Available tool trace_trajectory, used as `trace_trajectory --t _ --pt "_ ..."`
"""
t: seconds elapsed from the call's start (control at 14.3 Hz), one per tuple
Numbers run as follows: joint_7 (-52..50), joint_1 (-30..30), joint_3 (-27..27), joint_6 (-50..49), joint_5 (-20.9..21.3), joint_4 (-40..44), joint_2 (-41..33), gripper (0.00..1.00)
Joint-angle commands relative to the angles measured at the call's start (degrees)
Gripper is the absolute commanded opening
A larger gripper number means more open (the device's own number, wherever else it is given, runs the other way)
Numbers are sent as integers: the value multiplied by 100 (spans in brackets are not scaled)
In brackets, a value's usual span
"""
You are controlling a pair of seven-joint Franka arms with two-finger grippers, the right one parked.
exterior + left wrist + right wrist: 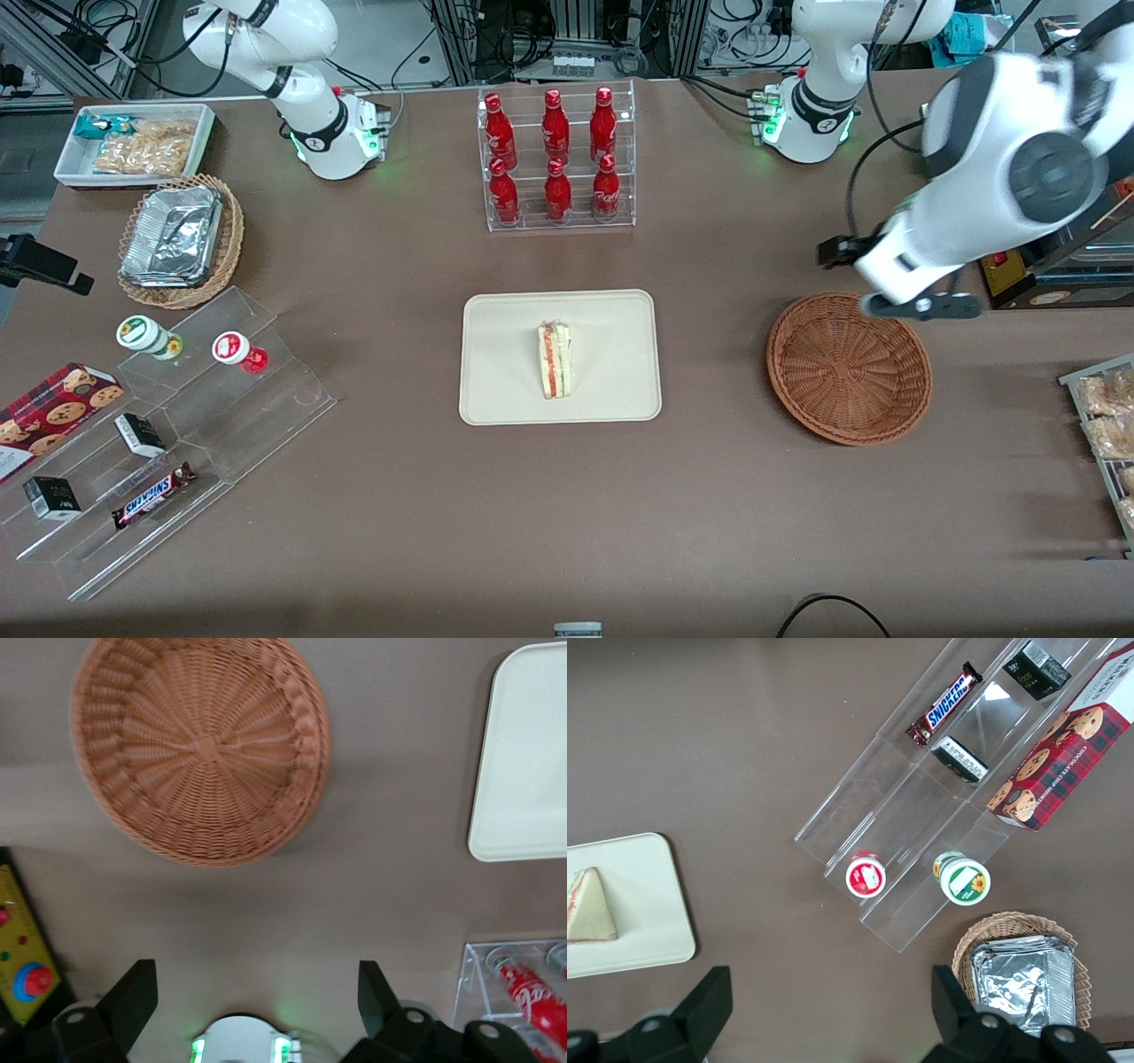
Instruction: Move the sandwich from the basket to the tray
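Sandwich [555,360] on tray [496,390], lengthwise toward camera; hand [257,999] open.

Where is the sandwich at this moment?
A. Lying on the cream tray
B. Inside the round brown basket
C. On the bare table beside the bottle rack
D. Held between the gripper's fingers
A: the sandwich lies on the tray, the basket holds nothing, and the gripper is open, holding nothing, above the table near the basket.

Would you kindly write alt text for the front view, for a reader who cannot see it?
A sandwich lies on a cream tray mid-table, while the wicker basket toward the working arm's end sits empty. The left arm's hand hovers open above the basket's rim. A rack of red bottles stands farther from the camera than the tray.
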Motion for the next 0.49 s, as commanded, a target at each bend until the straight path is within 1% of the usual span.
trace_trajectory --t 0.0,0.21,0.42 --pt "398 298 -62 -137 -13 97 -294 100" --pt "618 475 -27 -137 5 457 -303 100" --pt "627 484 219 -137 -4 634 -452 100"
